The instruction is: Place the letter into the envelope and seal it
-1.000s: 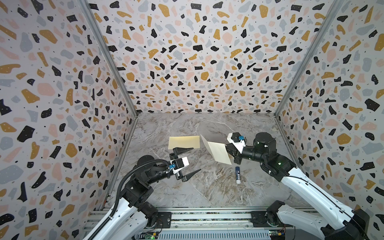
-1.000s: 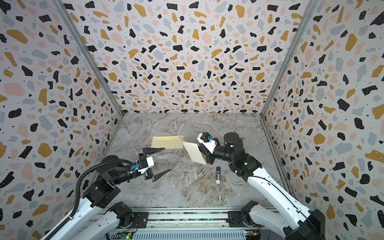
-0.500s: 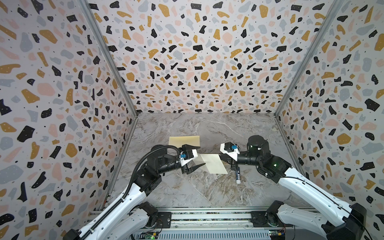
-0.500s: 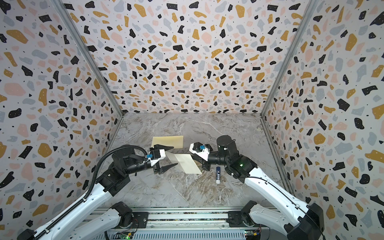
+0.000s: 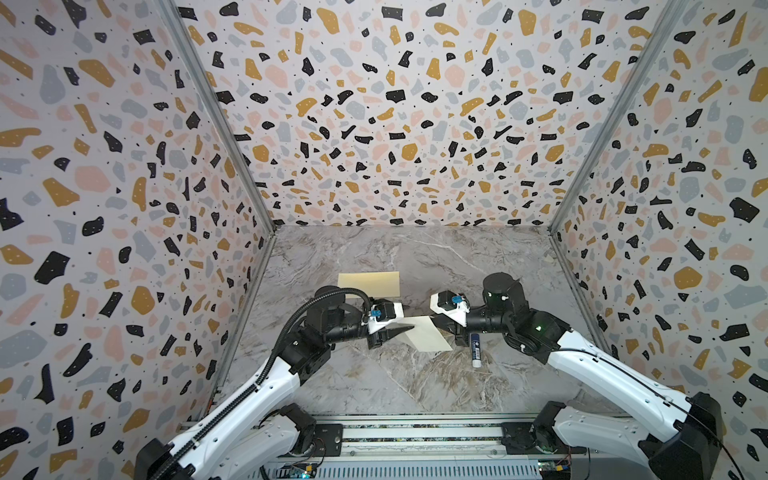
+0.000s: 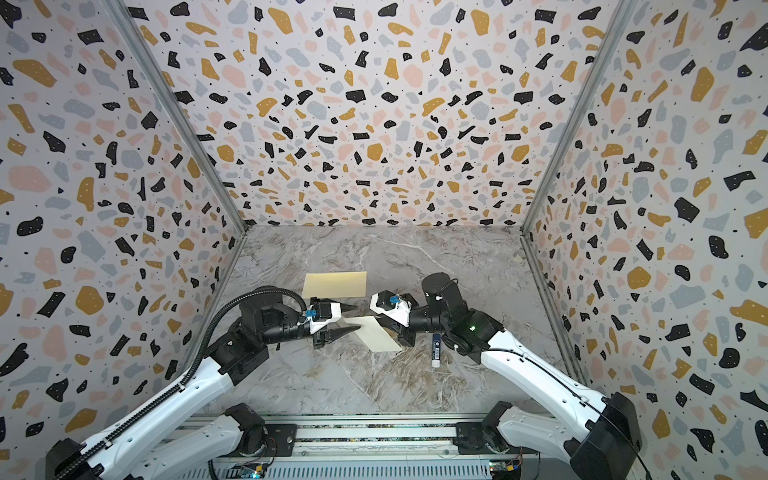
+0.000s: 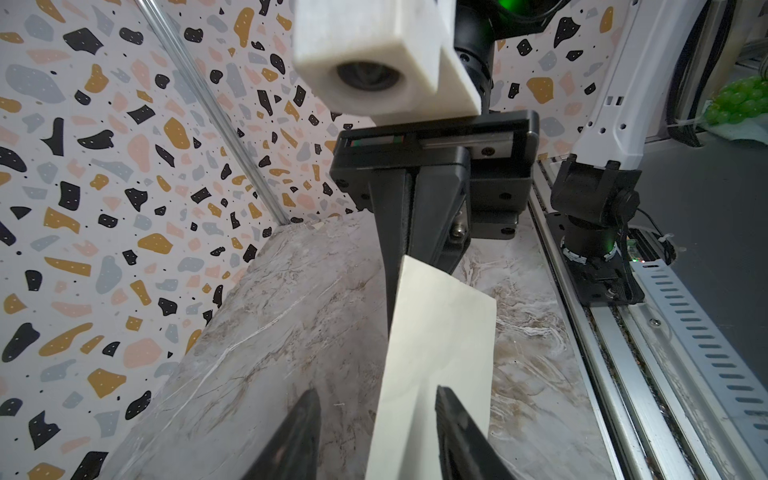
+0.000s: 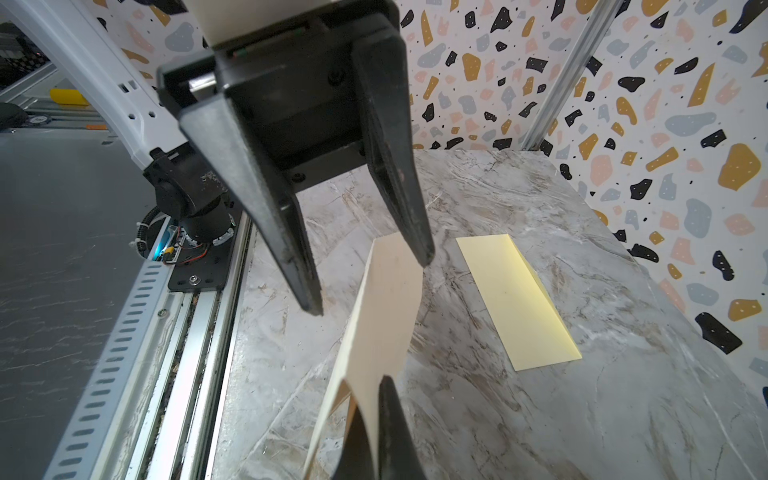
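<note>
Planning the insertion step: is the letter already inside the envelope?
No, in the right wrist view the letter hangs pinched in the right gripper, apart from the envelope lying flat on the table.

- The letter (image 7: pixel 440 353) runs off the left wrist view's edge; you can't see its end.
- Your left arm (image 5: pixel 332 322) hides part of the envelope (image 5: pixel 368 282) in the top left view.

The letter (image 5: pixel 428 338) is smooth, matt cream paper. The envelope (image 5: pixel 368 282) is pale yellow paper, just as dull. The table (image 5: pixel 415 386) has a marble-look top with a faint sheen. The left gripper (image 8: pixel 370 286) has matt black plastic fingers (image 8: pixel 257 187) — the rail (image 5: pixel 415 434) is brushed metal.
</note>
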